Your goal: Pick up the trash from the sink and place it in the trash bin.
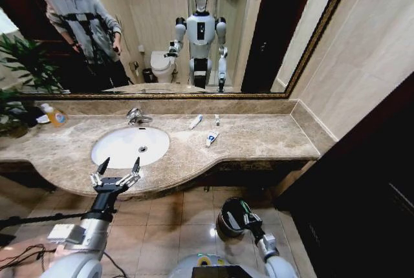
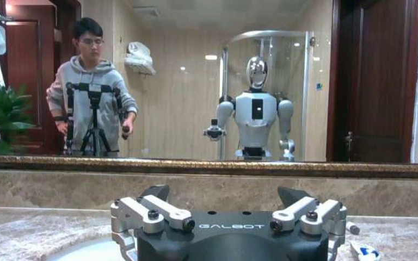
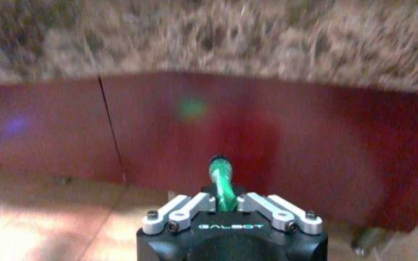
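1. Landmark: the sink [image 1: 116, 155], a white oval basin with a round drain, set into a beige marble surface [image 1: 259, 139]. Its bowl looks bare.
2. Left pincer [image 1: 118, 166] hovers over the near rim of the sink, its two dark tips spread wide and holding nothing. The left wrist view shows the same spread jaws with the basin edge below.
3. Right pincer [image 1: 246, 213] is low, well to the right of the sink and beneath the surface's edge, right at the trash bin [image 1: 226, 226]. It is clamped narrow on a long green piece [image 3: 221, 179], which sticks out between the jaws.
4. The trash bin is a small dark round can with a shiny metal rim, standing on the tiled floor.
5. More trash lies on the surface right of the sink: a white tube [image 1: 195, 121] nearest the tap [image 1: 136, 116], a thin white stick [image 1: 217, 119] just past it, and a second tube [image 1: 211, 138] with blue print closer to the front edge.
6. Handling, as a judgement: all are light. The tubes are likely soft, smooth plastic that can roll or squirt free; grip across the middle of the body. The stick is stiff but thin, easy to miss on polished marble. The green piece is long and narrow; a loose grip would drop it short of the bin.
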Tool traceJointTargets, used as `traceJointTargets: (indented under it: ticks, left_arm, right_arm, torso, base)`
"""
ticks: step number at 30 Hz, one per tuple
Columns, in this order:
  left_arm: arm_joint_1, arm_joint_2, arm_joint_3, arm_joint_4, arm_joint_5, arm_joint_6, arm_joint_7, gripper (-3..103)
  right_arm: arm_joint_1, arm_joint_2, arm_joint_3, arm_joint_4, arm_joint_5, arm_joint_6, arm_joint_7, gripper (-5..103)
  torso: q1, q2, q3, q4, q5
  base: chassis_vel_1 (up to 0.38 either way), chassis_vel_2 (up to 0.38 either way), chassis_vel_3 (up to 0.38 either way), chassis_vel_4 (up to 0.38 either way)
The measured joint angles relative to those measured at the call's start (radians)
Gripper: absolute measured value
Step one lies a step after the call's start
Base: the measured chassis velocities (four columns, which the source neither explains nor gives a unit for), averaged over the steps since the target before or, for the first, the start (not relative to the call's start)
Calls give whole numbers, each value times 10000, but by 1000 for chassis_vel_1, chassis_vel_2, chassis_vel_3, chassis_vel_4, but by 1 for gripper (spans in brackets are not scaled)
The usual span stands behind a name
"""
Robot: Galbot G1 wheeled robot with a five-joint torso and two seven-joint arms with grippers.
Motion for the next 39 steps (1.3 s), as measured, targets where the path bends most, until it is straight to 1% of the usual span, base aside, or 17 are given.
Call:
traceJointTargets:
  ticks: [3, 7, 9, 10, 12, 13, 16, 17, 21, 28, 34, 36, 37, 38, 39]
  left_arm:
    - [0, 0, 0, 0, 0, 0, 0, 100]
    - [0, 0, 0, 0, 0, 0, 0, 100]
    - [0, 0, 0, -1, 0, 0, 0, 100]
    - [0, 1, 0, 0, 0, 0, 0, 100]
    - [0, 0, 0, 0, 0, 0, 0, 100]
    - [0, 0, 0, 0, 0, 0, 0, 100]
    - [0, 0, 0, 0, 0, 0, 0, 100]
    - [0, 0, 0, 0, 0, 0, 0, 100]
    - [0, 0, 0, 0, 0, 0, 0, 100]
    - [0, 0, 0, 0, 0, 0, 0, 100]
    - [0, 0, 0, 0, 0, 0, 0, 100]
    - [0, 0, 0, 0, 0, 0, 0, 100]
    - [0, 0, 0, 0, 0, 0, 0, 100]
    - [0, 0, 0, 0, 0, 0, 0, 100]
    - [0, 0, 0, 0, 0, 0, 0, 100]
  right_arm:
    - [547, 15, -179, -907, -178, -113, -79, 9]
    - [931, 40, -277, -1543, -322, -165, -166, 9]
    - [1212, 75, -297, -2016, -580, -240, -169, 9]
    - [1536, 126, -301, -2593, -888, -301, -122, 9]
    - [1912, 204, -302, -3222, -1136, -380, -67, 9]
    - [1912, 204, -302, -3222, -1136, -380, -67, 9]
    - [2480, 327, -386, -4122, -1277, -744, -51, 9]
    - [2480, 327, -386, -4122, -1277, -744, -51, 9]
    - [3209, 522, -272, -5258, -1597, -559, -42, 9]
    - [3686, 492, -198, -5848, -1606, -350, 46, 9]
    - [3860, 500, -188, -6021, -1612, -317, 172, 9]
    - [3919, 531, -191, -6092, -1643, -316, 276, 8]
    - [3951, 551, -191, -6140, -1647, -302, 354, 13]
    - [3951, 551, -191, -6140, -1647, -302, 354, 13]
    - [4027, 609, -186, -6256, -1649, -234, 556, 19]
  torso:
    - [0, 0, 0, 0, 0]
    - [0, 0, 0, 0, 0]
    - [0, 0, 0, 0, 0]
    - [0, 0, 1, -1, 0]
    - [0, -1, 0, 0, 0]
    - [0, -1, 0, 0, 0]
    - [0, -1, 1, 0, 0]
    - [0, -1, 1, 0, 0]
    - [1, -1, 1, 0, 0]
    - [1, -1, 0, 0, -1]
    - [0, -1, 0, 0, 0]
    - [1, -1, 0, -1, 0]
    - [0, -1, 0, 0, -1]
    - [0, -1, 0, 0, -1]
    - [0, -1, 0, 0, 1]
  base:
    - [0, 0, 0, 0]
    - [0, 0, 0, 0]
    - [0, 0, 0, 0]
    - [0, 0, 0, 0]
    - [0, 0, 0, 0]
    - [0, 0, 0, 0]
    - [0, 0, 0, 0]
    - [0, 0, 0, 0]
    - [0, 0, 0, 0]
    - [0, 0, 0, 0]
    - [0, 0, 0, 0]
    - [0, 0, 0, 0]
    - [0, 0, 0, 0]
    - [0, 0, 0, 0]
    - [0, 0, 0, 0]
